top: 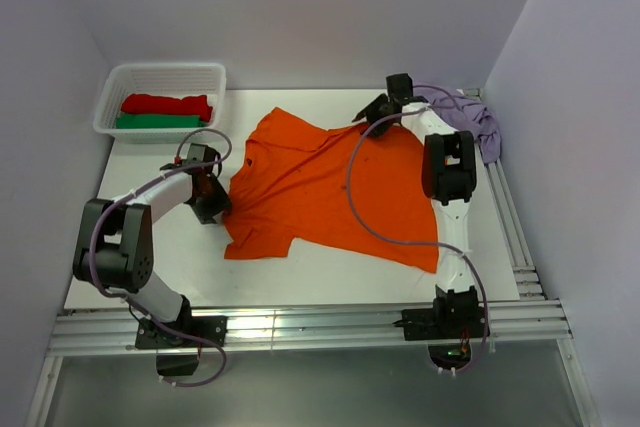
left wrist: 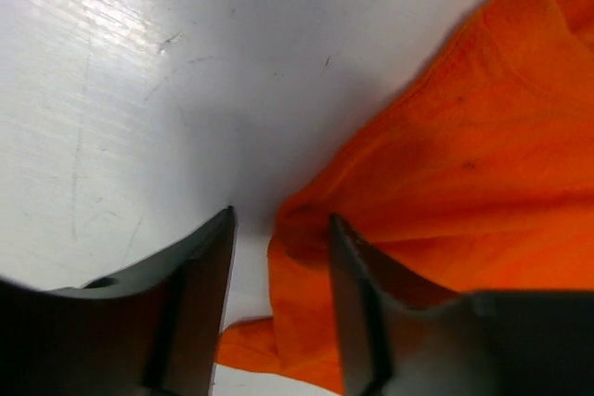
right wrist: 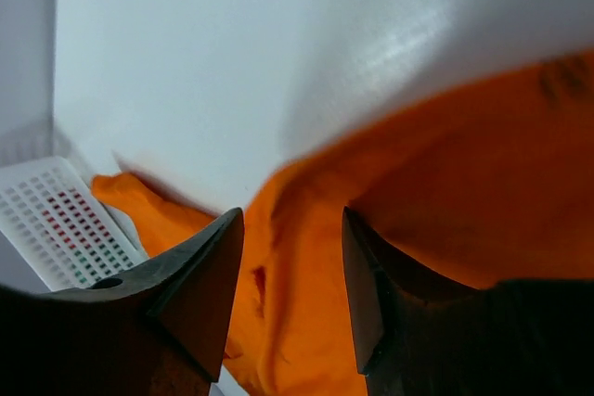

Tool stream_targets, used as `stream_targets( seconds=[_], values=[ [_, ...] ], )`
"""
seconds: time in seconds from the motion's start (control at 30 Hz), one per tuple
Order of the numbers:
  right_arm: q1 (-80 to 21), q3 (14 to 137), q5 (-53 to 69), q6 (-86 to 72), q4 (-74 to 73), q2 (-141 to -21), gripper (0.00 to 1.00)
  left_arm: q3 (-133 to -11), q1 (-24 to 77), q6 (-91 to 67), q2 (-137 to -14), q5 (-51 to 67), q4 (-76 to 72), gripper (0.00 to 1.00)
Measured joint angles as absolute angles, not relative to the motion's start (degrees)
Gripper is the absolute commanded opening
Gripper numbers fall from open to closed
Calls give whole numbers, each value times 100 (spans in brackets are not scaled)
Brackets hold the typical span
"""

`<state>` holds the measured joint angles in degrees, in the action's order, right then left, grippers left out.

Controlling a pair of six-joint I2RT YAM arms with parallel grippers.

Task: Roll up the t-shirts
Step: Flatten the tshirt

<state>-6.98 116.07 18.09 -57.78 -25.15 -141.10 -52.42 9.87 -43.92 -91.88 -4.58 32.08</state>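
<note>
Orange t-shirt lay spread flat on the white desk, mid-frame in the top view. L jaws sat low at its left edge. Wrist cam showed them narrowly apart w/ a fold of the orange edge in the gap, touching the right-hand finger, and bare desk showing beside the other finger. R jaws were at the shirt's top edge, just right of its middle. Orange cloth filled the gap between those fingers, so couldn't tell if it was pinched or only straddled. Lilac t-shirt was bunched at the desk's right edge, upper right of frame. Red t-shirt & green t-shirt lay side by side in the white mesh basket, upper left.
</note>
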Motion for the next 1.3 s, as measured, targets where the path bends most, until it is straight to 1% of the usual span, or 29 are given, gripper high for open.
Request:
stream_targets(
  seconds=[0.07, 0.1, 0.2, 0.3, 0.33, 0.43, 0.5, 0.53, 0.57, 0.63, 0.77, 0.83, 1.03, 1.17, 1.3],
  values=[
    [-698, 11244, 1809, -5642, -2510, -13843, 54, -5242, 941, -4329, -9052, -456, 3282, 57],
    [-698, 11074, 1809, -5577, -2530, -13694, 54, -5245, 921, -4307, -8965, -454, 3310, 60],
    [-687, 10363, 1817, -5325, -2565, -12954, 55, -5269, 867, -4222, -8573, -451, 3433, 62],
    [-663, 9605, 1804, -5030, -2620, -11848, 53, -5349, 864, -4115, -8197, -421, 3535, 63],
    [-646, 9334, 1791, -4954, -2624, -11417, 51, -5352, 864, -4095, -8077, -384, 3535, 64],
    [-552, 8475, 1671, -4816, -2751, -10082, 47, -5288, 864, -4066, -7795, -211, 3590, 63],
    [-491, 7714, 1500, -4766, -2823, -9142, 46, -5107, 867, -4069, -7577, -45, 3625, 63],
    [-464, 7299, 1363, -4762, -2945, -8654, 43, -5000, 873, -4073, -7474, 32, 3660, 63],
    [-447, 6908, 1214, -4753, -3046, -8259, 42, -4923, 902, -4082, -7397, 84, 3736, 63],
    [-421, 6158, 895, -4777, -3454, -7505, 40, -4840, 1011, -4119, -7319, 213, 3881, 61],
    [-99, 4768, 526, -4860, -4206, -6272, 40, -4672, 1284, -4241, -7306, 532, 3854, 60],
    [187, 4268, 246, -4965, -4718, -5754, 41, -4449, 1369, -4342, -7303, 690, 3785, 60],
    [362, 3723, -281, -5312, -5524, -4705, 43, -3924, 1396, -4622, -7293, 1037, 3715, 56],
    [379, 3242, -360, -5450, -5561, -4619, 42, -3907, 1415, -4641, -7299, 1131, 3629, 56],
    [379, 2773, -355, -5575, -5564, -4700, 45, -3907, 1422, -4641, -7301, 1155, 3599, 57]
  ],
)
